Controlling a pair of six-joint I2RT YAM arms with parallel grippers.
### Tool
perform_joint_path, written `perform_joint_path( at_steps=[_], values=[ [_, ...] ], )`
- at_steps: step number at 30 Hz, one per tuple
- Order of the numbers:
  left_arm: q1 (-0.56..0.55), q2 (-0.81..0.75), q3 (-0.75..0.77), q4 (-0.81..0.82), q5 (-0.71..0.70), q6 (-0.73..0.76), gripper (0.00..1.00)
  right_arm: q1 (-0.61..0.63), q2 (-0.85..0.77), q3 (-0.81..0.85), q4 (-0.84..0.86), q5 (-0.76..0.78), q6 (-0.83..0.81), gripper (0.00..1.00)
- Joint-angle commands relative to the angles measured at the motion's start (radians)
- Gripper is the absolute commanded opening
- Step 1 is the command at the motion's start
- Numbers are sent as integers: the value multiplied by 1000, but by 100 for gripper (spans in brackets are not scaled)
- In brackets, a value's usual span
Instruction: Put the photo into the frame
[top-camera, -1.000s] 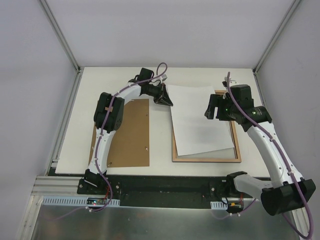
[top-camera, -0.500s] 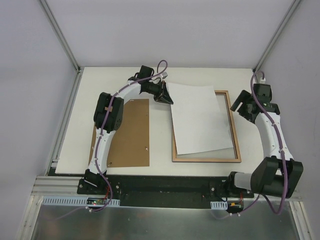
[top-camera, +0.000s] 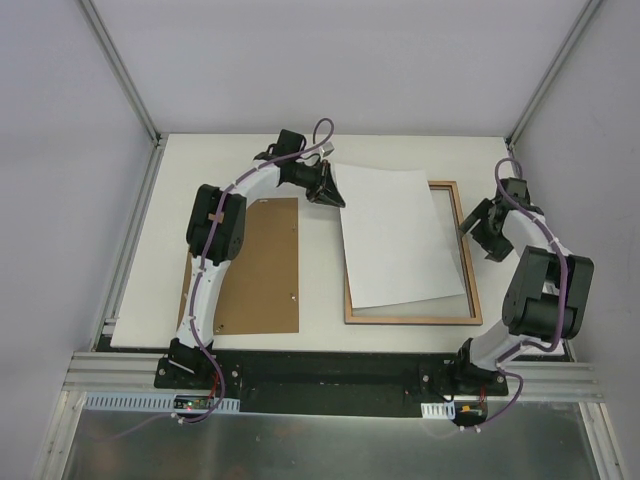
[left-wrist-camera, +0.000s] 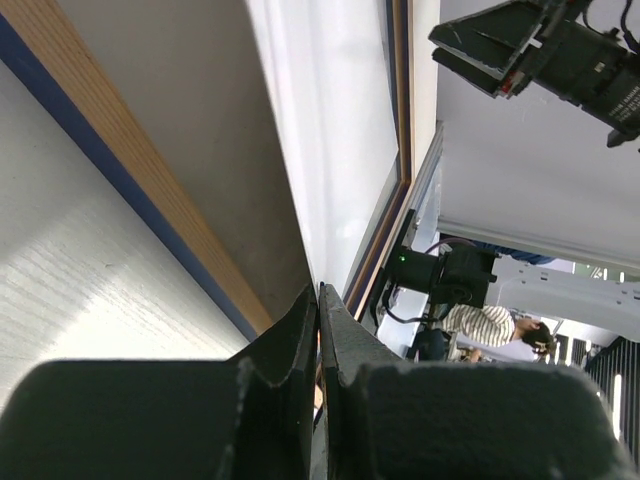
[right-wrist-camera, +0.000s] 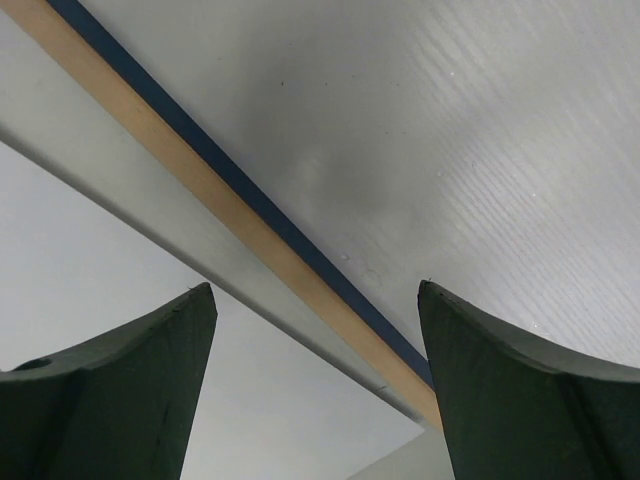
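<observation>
The photo (top-camera: 400, 240) lies white side up and skewed over the frame (top-camera: 410, 318), whose wood-coloured back faces up. My left gripper (top-camera: 333, 196) is shut on the photo's far left corner; in the left wrist view the paper edge (left-wrist-camera: 340, 130) runs into the pinched fingers (left-wrist-camera: 300, 340), with the frame's wood and navy rail (left-wrist-camera: 130, 170) beside it. My right gripper (top-camera: 482, 228) hovers open just outside the frame's right rail (top-camera: 466, 250). Seen from the right wrist, that rail (right-wrist-camera: 250, 225) crosses between the wide-apart fingertips (right-wrist-camera: 150, 380), which touch nothing.
A plain brown backing board (top-camera: 255, 265) lies flat left of the frame, under the left arm. Enclosure walls and metal posts (top-camera: 140, 120) ring the white table (top-camera: 400, 150). The right arm's elbow folds back near the right wall.
The right arm has swung off the photo to the right and come down beside the frame's right rail, still open. The left gripper has kept its hold on the corner.
</observation>
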Motion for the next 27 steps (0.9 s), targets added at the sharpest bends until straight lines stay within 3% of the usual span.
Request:
perform_joint_path(
  at_steps=[1, 9, 27],
  values=[
    [22, -19, 34, 0, 53, 49, 0, -7, 55, 49, 54, -39, 35, 84],
    [48, -32, 0, -2, 76, 76, 0, -1, 153, 39, 128, -202, 34, 85],
    [45, -40, -38, -31, 73, 104, 0, 145, 143, 0, 209, -250, 89, 86]
  ],
)
